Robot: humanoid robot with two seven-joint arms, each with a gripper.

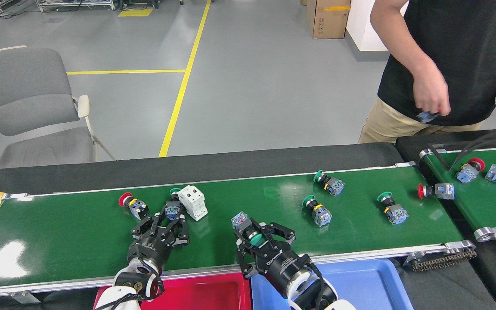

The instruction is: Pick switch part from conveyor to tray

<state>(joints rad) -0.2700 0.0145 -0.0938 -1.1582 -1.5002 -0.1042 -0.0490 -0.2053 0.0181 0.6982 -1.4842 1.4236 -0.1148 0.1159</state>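
On the conveyor (80, 232), the right gripper (260, 237) pinches a green-capped push-button switch (246, 227) above the belt's near rail, just beyond the blue tray (368, 282). The left gripper (165, 220) is closed around another green-capped switch (172, 208), which touches a white breaker block (193, 202).

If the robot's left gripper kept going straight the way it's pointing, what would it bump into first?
Probably the green-capped switch part right at the left gripper tips. Just beyond it lies the white breaker block. Depth is hard to judge from this view.
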